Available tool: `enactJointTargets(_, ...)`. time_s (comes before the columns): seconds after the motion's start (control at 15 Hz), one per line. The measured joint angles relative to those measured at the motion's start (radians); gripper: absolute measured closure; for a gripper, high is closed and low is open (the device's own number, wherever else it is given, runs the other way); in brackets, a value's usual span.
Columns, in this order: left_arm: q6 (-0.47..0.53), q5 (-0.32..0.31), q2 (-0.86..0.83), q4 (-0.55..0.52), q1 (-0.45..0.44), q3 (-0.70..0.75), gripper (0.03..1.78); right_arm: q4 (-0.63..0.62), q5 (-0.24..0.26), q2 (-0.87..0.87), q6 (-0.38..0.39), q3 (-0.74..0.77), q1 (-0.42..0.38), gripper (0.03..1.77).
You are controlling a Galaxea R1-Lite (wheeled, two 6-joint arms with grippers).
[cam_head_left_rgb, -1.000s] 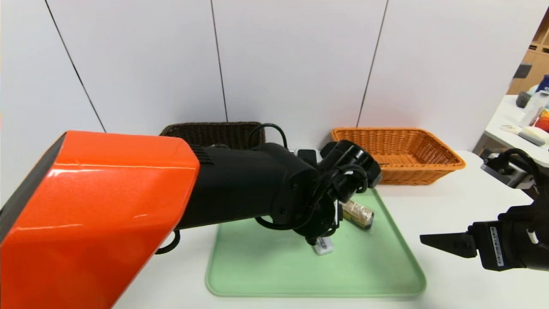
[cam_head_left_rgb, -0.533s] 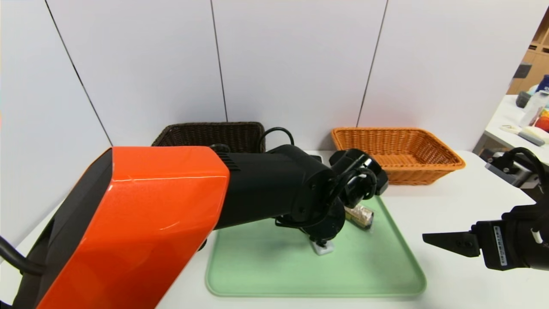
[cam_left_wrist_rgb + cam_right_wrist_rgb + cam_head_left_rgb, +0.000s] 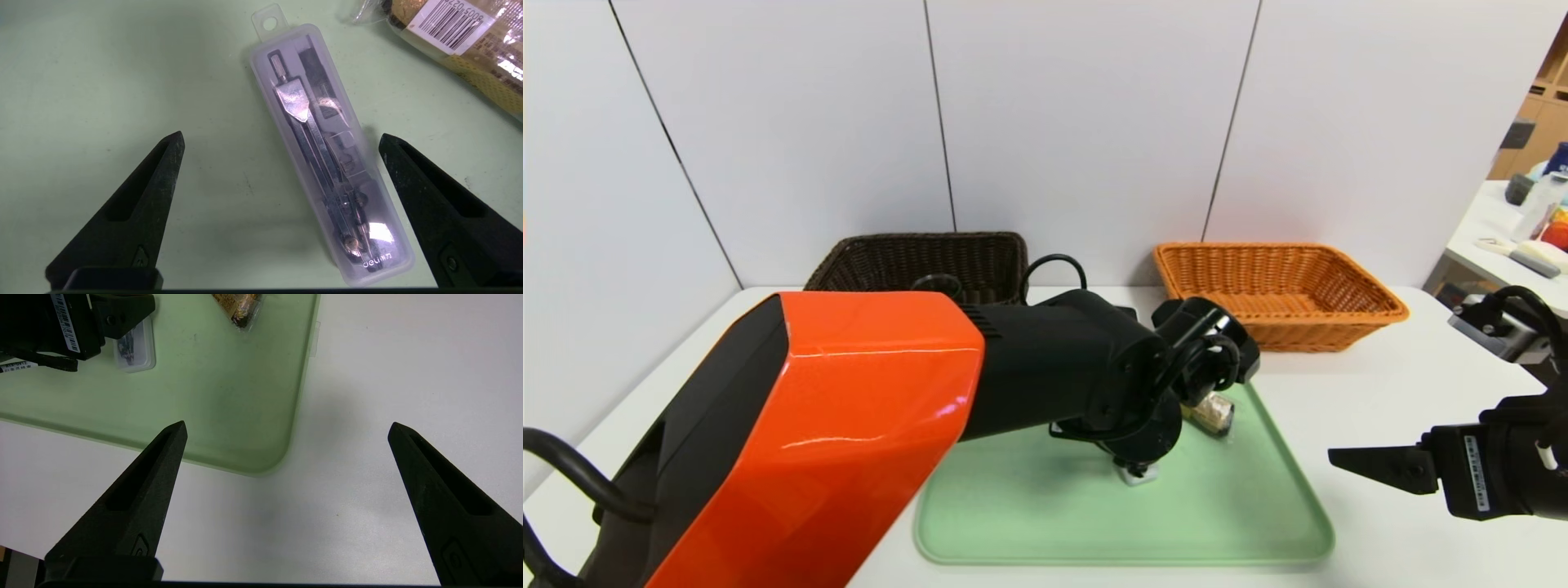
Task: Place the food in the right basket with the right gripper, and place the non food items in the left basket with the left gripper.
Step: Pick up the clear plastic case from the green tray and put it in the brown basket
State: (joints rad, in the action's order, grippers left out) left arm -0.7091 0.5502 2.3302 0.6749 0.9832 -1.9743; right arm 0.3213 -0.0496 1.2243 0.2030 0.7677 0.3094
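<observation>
While the left pincer [image 3: 280, 141] hangs over the pale green plastic tray [image 3: 1029, 523], its fingers spread wide to either side of a clear plastic case holding a metal compass [image 3: 327, 163], a wrapped snack bar [image 3: 461, 45] lies just beside it. Off the tray, the right pincer [image 3: 286, 428] hovers apart above the white surface [image 3: 388, 375].

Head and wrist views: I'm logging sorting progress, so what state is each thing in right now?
Left end effector: open, over the case.
Right end effector: open, over the white table.
Clear plastic compass case: closed, flat on the green tray.
Wrapped snack bar: sealed, on the tray.
Orange wicker basket: nothing visible inside.
Dark brown wicker basket: contents hidden.
</observation>
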Motion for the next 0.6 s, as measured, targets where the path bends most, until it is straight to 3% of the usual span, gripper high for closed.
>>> enactJointTargets(0.53,0.004,-0.001,0.006,-0.001,0.000,0.000,0.12,-0.017,0.000,-0.002,-0.001,-0.001,0.000,0.10)
enactJointTargets(0.6,0.006,-0.001,0.007,-0.001,0.000,0.000,0.22,-0.017,0.000,-0.003,-0.001,-0.001,0.000,0.10)
